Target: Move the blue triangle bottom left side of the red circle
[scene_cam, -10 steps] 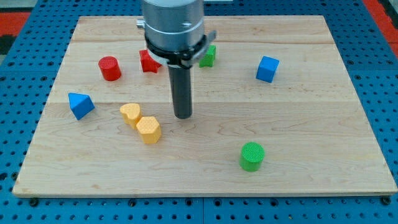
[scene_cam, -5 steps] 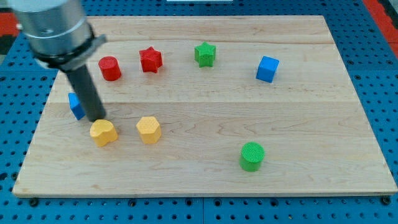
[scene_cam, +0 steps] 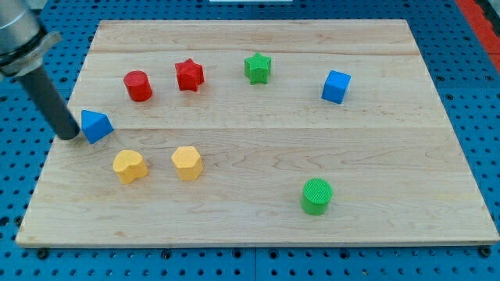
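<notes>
The blue triangle (scene_cam: 95, 125) lies near the board's left edge, below and left of the red circle (scene_cam: 138, 85). My tip (scene_cam: 69, 134) rests on the board just left of the blue triangle, touching or almost touching its left side. The dark rod rises from the tip toward the view's top left corner.
A red star (scene_cam: 189, 74) and a green star (scene_cam: 257, 67) lie right of the red circle. A blue cube (scene_cam: 336, 86) is at the right. A yellow heart (scene_cam: 129, 165) and a yellow hexagon (scene_cam: 187, 162) lie below the triangle. A green circle (scene_cam: 316, 195) is at the lower right.
My tip swept left from the board's middle, pushed the yellow heart left away from the hexagon, then passed to the left side of the blue triangle.
</notes>
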You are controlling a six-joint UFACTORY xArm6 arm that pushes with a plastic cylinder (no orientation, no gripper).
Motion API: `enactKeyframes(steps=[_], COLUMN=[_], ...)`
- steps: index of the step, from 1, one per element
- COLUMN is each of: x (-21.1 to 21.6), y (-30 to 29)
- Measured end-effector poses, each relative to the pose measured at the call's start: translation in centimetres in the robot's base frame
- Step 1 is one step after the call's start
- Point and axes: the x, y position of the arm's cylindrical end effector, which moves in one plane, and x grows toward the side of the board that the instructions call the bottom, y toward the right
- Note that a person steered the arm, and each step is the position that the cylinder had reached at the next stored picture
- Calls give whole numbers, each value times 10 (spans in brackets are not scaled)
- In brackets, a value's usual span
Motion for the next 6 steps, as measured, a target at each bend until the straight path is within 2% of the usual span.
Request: enactKeyframes(steps=[1, 2, 3, 4, 5, 6], x=[0, -4, 14, 87, 141, 130], y=[0, 33, -46, -31, 25, 70])
